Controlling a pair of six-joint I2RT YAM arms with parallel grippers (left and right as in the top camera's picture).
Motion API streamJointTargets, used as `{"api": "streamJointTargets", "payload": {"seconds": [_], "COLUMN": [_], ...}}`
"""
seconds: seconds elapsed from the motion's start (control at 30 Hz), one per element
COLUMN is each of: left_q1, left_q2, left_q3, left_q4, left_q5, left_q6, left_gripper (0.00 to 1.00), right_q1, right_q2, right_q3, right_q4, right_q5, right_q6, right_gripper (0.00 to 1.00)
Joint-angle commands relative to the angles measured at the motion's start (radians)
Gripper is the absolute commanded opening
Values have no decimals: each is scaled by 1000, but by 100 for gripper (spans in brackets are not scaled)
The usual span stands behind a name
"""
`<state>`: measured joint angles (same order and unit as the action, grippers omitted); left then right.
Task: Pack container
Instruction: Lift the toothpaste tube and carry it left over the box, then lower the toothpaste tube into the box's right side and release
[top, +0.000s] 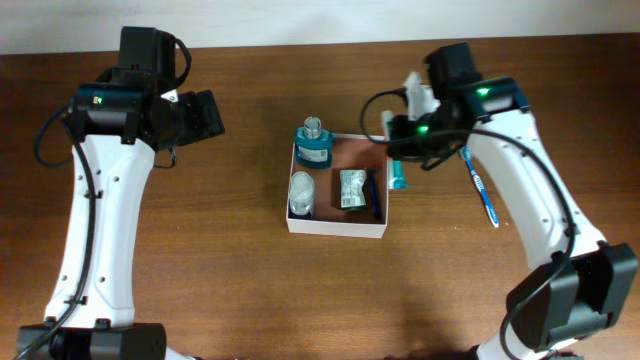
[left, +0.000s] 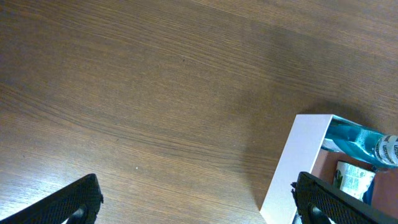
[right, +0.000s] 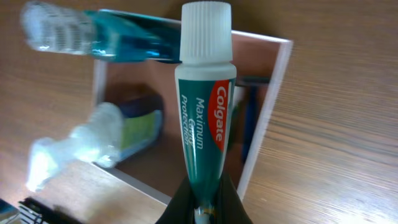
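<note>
**Risk: tube (right: 203, 118) may miss the box (top: 336, 226)**

We see the right claw (right: 203, 200) clamped tight on the middle of the tube, holding it above the right wall of the box at table centre. Let go here, we judge, it could strike the rim and fall outside. The left claw (left: 199, 202) hangs wide open, empty, well apart.

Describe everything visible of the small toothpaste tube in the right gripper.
The small teal plastic toothpaste tube has a ribbed white screw cap, a red Colgate patch and white lettering, and looks undented. The right gripper pinches the middle of its body; nothing else visibly touches it. It hangs at the right wall of the shallow white cardboard box, cap pointing away from the gripper.
</note>
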<state>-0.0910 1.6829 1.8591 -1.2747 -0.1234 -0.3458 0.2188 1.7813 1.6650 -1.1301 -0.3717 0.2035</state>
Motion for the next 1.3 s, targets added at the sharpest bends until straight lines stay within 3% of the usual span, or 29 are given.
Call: {"api": "streamJointTargets", "payload": {"seconds": [0.0, 0.4, 0.8, 1.27], "left_q1": [2, 2, 2, 2], "left_q2": [-10, -10, -10, -10], "left_q3": [9, 9, 9, 9], "left_q4": [-1, -1, -1, -1], "left_q5": [-5, -5, -5, -5], "left_q6": [-5, -5, -5, -5], "left_gripper": [99, 99, 99, 99], "right_q1": [85, 241, 246, 246], "right_q2": [-2, 8, 10, 12], "right_q3": [-13, -58, -341, -420], "right_q4": [30, 71, 380, 477], "right_q5": [69, 396, 396, 400], "right_q6": [118, 401, 400, 368], "right_gripper": [4, 4, 4, 4]}}
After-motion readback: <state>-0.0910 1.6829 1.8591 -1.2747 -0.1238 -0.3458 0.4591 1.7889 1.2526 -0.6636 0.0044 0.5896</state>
